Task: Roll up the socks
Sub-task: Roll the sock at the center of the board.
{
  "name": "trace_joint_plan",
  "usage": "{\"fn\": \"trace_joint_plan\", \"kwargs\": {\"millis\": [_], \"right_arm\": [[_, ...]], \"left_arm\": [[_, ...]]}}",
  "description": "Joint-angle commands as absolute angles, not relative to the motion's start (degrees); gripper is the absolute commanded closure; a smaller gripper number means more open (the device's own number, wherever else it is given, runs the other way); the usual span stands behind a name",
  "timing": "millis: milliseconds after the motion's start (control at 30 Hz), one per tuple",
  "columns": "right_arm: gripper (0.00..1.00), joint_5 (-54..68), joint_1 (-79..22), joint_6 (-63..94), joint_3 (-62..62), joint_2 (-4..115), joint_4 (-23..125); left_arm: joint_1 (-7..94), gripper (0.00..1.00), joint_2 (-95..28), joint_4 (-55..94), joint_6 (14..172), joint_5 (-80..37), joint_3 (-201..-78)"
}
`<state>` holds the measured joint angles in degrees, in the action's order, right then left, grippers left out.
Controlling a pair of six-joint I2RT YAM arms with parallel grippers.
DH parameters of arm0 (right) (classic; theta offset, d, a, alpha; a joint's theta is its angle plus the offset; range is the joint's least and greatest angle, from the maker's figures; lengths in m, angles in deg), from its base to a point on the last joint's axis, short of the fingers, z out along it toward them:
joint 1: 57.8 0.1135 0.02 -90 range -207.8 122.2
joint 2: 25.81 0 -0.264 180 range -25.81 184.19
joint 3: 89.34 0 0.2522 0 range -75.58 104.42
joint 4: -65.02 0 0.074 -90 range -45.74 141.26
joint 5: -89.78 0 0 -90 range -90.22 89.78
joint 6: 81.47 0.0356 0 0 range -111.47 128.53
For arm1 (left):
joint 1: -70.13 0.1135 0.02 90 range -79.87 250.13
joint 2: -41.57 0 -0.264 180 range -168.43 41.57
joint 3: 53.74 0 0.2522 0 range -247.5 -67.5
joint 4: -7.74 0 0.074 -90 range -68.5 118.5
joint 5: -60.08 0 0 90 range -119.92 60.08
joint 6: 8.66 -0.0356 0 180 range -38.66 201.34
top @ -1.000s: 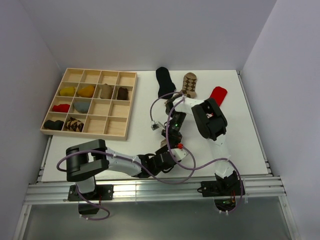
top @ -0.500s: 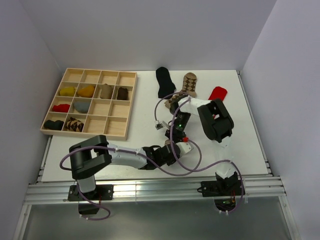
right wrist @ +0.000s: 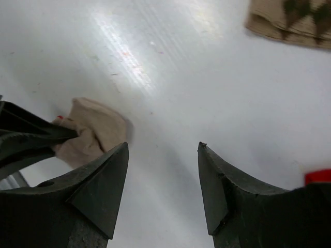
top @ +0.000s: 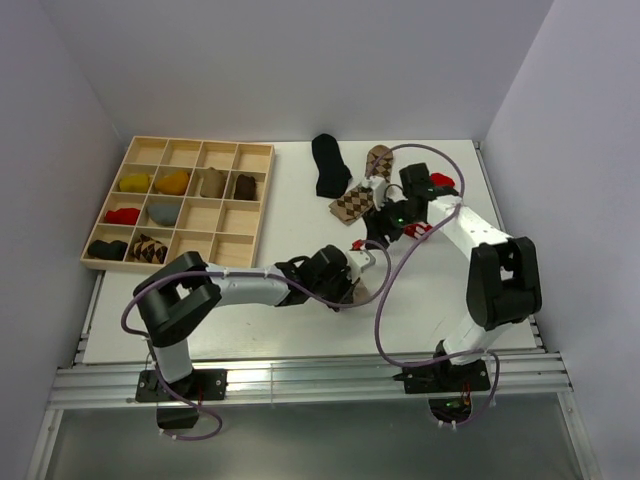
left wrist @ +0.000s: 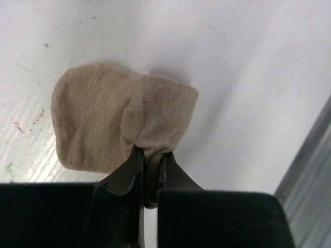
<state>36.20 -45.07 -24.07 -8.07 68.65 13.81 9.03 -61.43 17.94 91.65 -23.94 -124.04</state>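
Left hand (left wrist: 150,170) is clamped nearly flat on the near fold of the tan sock (left wrist: 119,119), which sits bundled on the tabletop (top: 300,215) approx mid-surface, w/ the rest of the roll bulging toward 12 o'clock in the wrist view. Right hand (right wrist: 163,147) is spread wide w/ nothing in it, hovering near the bundle at its 1 o'clock. Main risk, imo: the pinch catches only a thin edge of fabric, not the whole roll, so a lift could let the bundle sag & unroll, or the knit could slide out btw the fingers. Second: the wooden tray (top: 200,141) lies at 10 o'clock, well apart, so a long carry gives a weak grip time to fail. Several cells already hold rolled socks, so a sloppy drop could land on one. Third: both arms converge close together & the purple cable (top: 378,320) loops around them, so a snag is poss. if either swings. Also the argyle sock (top: 352,203), black sock (top: 328,165) & red sock (top: 440,182) lie at 12–2 o'clock near the right hand, and a low pass could drag one out of place.
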Motion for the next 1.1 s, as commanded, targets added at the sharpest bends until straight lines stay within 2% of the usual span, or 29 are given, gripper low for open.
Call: {"fn": "trace_joint_plan", "kwargs": {"millis": [0,267,333,533,767,1067], "right_arm": [[0.37,35.73,-48.21,-21.0,-11.67,65.16,20.84],[0.38,35.72,-51.12,-28.81,-23.44,53.57,25.68],[0.36,38.78,-50.94,-34.75,-28.52,47.7,25.69],[0.33,40.47,-48.66,-42.7,-34.34,41.26,24.63],[0.28,33.27,-34.97,-44.82,-44.37,30.63,32.25],[0.27,23.17,-19.77,-44.99,-50.08,31.05,41.48]], "left_arm": [[11.68,1.0,-63.81,23.25,95.84,-13.32,-125.68],[18.27,1.0,-68.29,28.52,102.17,-1.98,-129.99],[21.68,1.0,-68.91,28.97,105.4,4.4,-130.17],[27.84,0.99,-70.92,29.58,109.37,15.33,-129.9],[31.11,1.0,-76.02,30.72,111.49,22.81,-130.43],[32.69,1.0,-79.45,35.55,110.61,24.13,-131.75]]}}
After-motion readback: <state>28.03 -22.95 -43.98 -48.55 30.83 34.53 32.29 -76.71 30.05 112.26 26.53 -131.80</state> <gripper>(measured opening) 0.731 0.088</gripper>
